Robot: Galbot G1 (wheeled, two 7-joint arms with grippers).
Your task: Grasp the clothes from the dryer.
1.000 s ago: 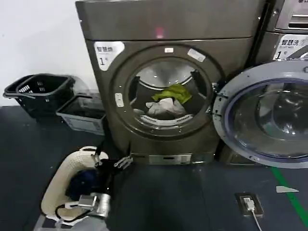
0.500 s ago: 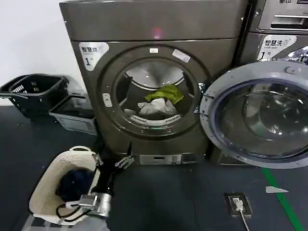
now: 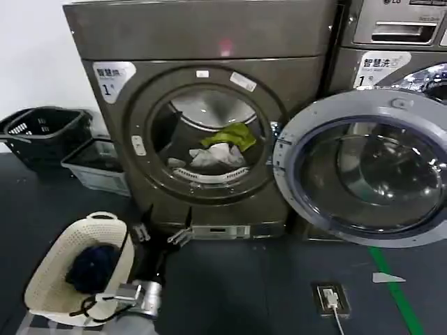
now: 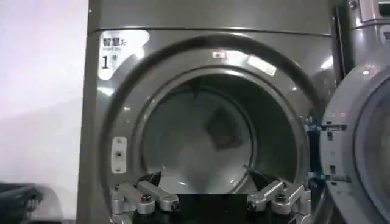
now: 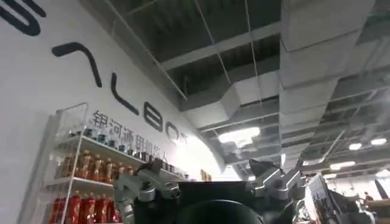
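Note:
The dryer (image 3: 209,49) is a bronze-grey front-loader with a "1" sticker, and its round door (image 3: 363,167) is swung open to the right. In the drum lie the clothes (image 3: 218,148), white and light-grey pieces with a yellow-green one on top. My left gripper (image 3: 162,236) hangs low in front of the dryer's base, open and holding nothing, well below the porthole. In the left wrist view the left gripper (image 4: 211,204) faces the dryer's drum (image 4: 201,140) with its fingers spread. My right gripper (image 5: 207,182) points up at a ceiling, open and empty.
A white basket (image 3: 42,286) with a dark navy garment (image 3: 91,266) stands on the floor at lower left. A black basket (image 3: 42,132) and a grey crate (image 3: 98,164) sit left of the dryer. A floor socket (image 3: 328,299) and green tape (image 3: 394,293) lie at right.
The dryer, door and baskets have slid leftward in the head view, and more of the white basket shows. The left gripper stays open, low before the dryer.

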